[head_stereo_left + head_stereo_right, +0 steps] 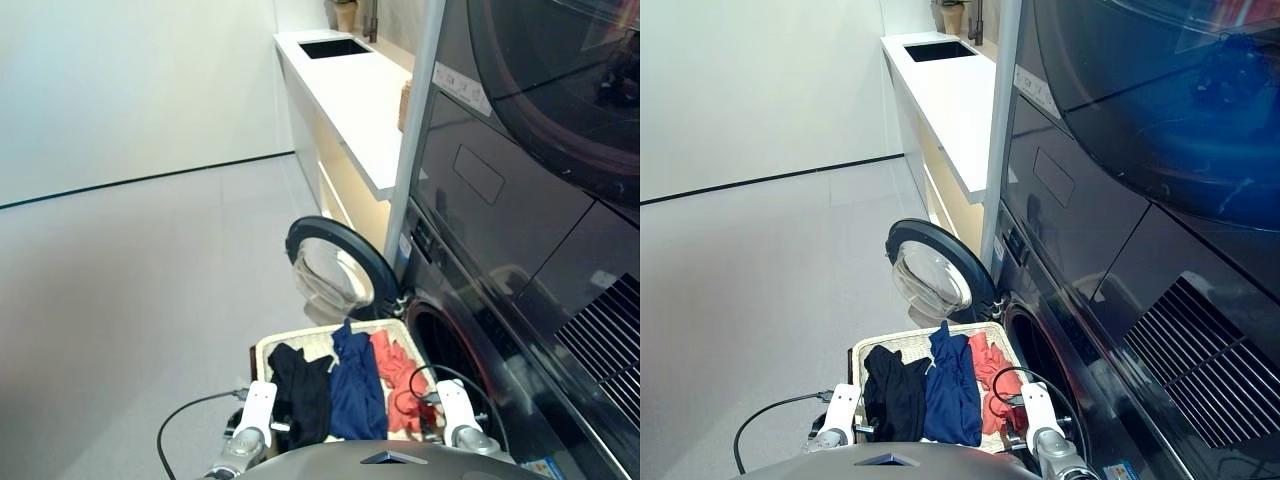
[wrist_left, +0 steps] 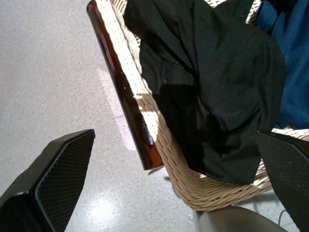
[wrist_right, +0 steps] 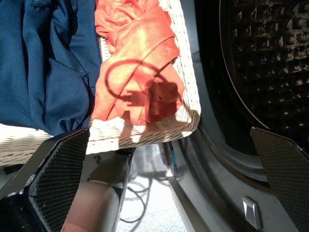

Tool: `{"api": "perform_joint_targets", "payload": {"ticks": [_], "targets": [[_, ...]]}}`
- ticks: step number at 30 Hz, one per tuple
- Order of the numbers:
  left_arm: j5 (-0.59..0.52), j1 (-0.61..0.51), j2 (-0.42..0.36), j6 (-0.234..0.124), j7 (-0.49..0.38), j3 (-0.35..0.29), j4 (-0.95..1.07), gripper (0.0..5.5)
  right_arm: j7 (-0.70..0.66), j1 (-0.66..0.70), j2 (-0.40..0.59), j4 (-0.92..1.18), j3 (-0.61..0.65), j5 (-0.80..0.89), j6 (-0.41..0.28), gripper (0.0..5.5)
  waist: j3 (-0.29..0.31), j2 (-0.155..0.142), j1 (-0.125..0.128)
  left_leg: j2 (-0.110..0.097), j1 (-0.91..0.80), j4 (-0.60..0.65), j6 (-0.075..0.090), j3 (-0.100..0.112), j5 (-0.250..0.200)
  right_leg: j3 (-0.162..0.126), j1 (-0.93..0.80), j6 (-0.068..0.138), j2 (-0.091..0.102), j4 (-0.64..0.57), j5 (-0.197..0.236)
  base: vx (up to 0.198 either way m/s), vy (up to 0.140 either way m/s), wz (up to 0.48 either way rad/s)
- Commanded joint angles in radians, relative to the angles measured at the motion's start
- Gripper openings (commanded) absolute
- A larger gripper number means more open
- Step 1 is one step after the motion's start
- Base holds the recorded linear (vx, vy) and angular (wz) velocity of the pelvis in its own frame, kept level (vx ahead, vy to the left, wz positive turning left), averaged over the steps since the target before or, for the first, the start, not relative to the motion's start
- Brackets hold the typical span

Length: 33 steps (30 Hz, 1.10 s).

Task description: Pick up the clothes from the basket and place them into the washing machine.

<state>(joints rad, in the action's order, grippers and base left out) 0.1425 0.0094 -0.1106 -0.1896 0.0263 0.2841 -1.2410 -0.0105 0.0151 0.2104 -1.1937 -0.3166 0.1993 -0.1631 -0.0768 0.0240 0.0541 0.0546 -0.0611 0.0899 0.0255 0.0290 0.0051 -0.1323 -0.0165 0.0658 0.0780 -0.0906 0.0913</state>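
A pale grey floor (image 1: pixel 130 300) fills the left of the frame; a plain white wall (image 1: pixel 130 80) stands at the upper left, with a thin dark line along its foot; a long white counter (image 1: pixel 350 90) runs up the middle, holding a dark square sink (image 1: pixel 333 47) at the top; bright light falls everywhere.

Clothes (image 1: pixel 335 385) in basket (image 1: pixel 262 352), left of washing machine (image 1: pixel 470 340)

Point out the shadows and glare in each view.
Right wrist view: a looped cable shadow falls on the red garment. Left wrist view: sun patches on the basket rim, glare on the floor. Eye views: blue and red reflections on the upper unit's window.
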Motion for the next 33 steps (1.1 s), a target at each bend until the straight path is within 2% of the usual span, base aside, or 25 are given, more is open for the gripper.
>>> {"api": "perform_joint_targets", "payload": {"ticks": [1, 19, 33], "targets": [[0.014, -0.100, -0.017, -0.025, -0.020, 0.005, -0.031, 5.50, 0.004, -0.120, -0.024, -0.021, -0.008, -0.027, -0.040, 5.50, 0.041, -0.059, 0.005, -0.019, -0.021, -0.050, 0.025, -0.049, -0.051, 0.012, -0.050, 0.083, 0.015, 0.020, -0.095, 0.000, 0.000, 0.000], [0.014, -0.127, -0.016, -0.013, -0.014, 0.009, -0.040, 5.50, 0.009, -0.139, -0.024, -0.002, -0.023, -0.019, -0.037, 5.50, 0.057, -0.057, 0.010, -0.018, 0.001, -0.046, 0.026, -0.052, -0.044, 0.015, -0.019, 0.085, 0.017, 0.024, -0.087, 0.000, 0.000, 0.000], [0.075, -0.286, -0.033, -0.029, 0.039, 0.078, 0.034, 5.50, -0.023, -0.267, -0.018, 0.178, -0.116, 0.030, -0.056, 5.50, 0.157, -0.055, 0.020, -0.018, 0.182, -0.051, 0.040, -0.055, 0.012, 0.028, 0.173, 0.090, 0.025, 0.045, -0.039, -0.033, 0.008, 0.001]]}}
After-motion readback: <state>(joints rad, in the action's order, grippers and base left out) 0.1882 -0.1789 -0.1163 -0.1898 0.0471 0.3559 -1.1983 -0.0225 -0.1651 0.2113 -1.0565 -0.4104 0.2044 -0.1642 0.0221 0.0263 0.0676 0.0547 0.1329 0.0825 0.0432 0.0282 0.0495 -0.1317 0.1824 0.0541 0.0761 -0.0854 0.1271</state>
